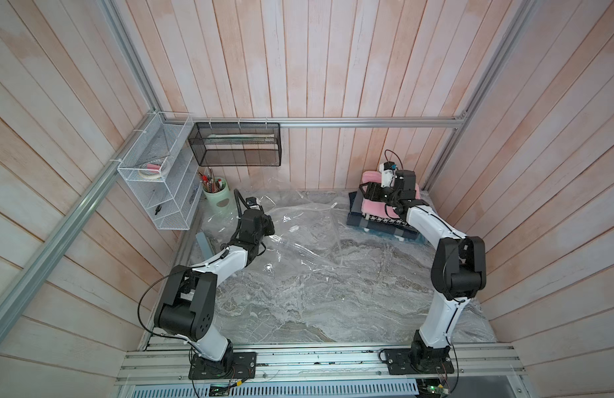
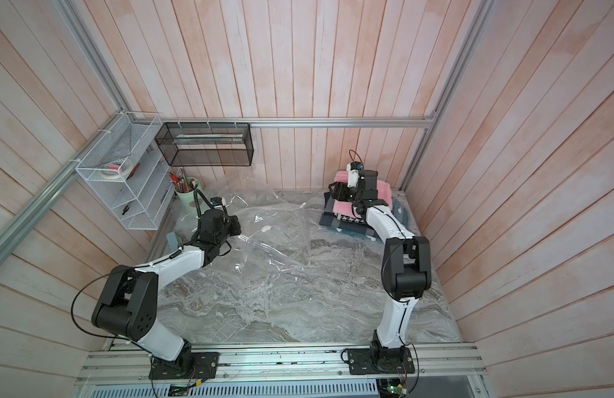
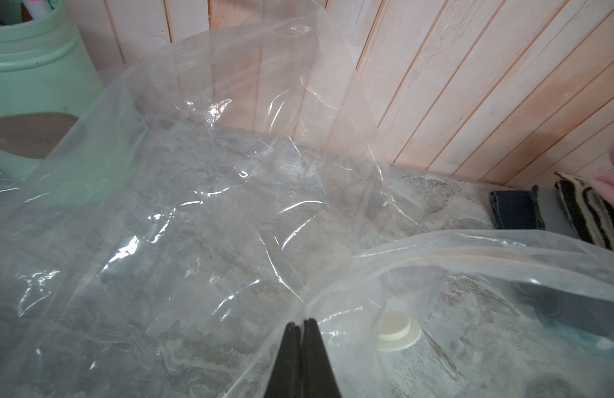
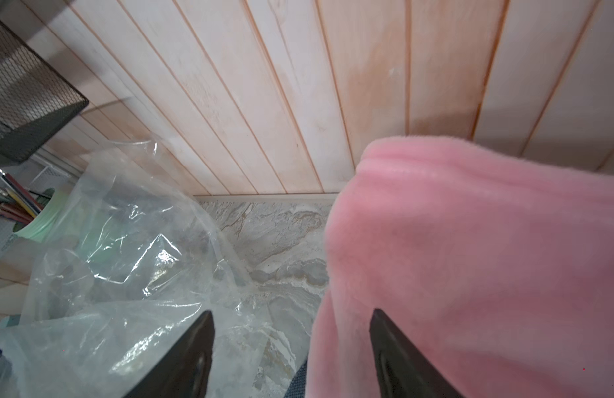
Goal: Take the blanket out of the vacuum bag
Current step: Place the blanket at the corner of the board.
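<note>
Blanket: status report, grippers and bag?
Left gripper shut on vacuum bag edge. Right gripper open, at pink blanket. Blanket out of bag, atop folded stack. Nothing blocking.

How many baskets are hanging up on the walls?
2. The white wire basket hangs on the side wall in the far corner; the black mesh basket hangs beside it on the back wall. None seems hidden.

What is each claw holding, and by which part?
The left claw pinches the vacuum bag at its edge. The right claw is open at the pink blanket, holding nothing.
</note>
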Tool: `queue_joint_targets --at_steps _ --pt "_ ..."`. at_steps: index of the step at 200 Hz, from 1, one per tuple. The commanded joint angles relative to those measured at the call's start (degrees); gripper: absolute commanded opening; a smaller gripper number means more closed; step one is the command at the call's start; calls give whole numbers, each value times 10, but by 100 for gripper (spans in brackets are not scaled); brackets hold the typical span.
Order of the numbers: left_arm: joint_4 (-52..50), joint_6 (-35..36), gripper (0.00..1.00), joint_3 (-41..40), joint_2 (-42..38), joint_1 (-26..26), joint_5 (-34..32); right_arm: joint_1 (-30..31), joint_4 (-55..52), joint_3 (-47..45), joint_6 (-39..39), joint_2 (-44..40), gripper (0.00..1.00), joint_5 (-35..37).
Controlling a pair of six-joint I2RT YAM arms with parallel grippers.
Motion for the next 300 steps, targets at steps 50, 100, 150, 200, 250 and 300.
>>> queue_joint_targets --at_steps 50,100,150,200,250,300 --pt "26 0 0 18 13 6 101 -66 -37 15 33 60 72 68" --pt "34 25 2 38 15 7 222 -67 -29 -21 15 111 69 117" --pt "28 62 66 44 13 8 246 -66 -26 -39 -21 82 69 150" --pt "1 113 94 88 -26 20 248 -43 -6 -81 -52 -65 70 203" --pt "-38 131 100 63 -102 50 205 -44 -39 -142 -66 -242 73 143" --pt "18 90 100 -95 -177 64 32 -44 9 -335 -18 -390 85 78"
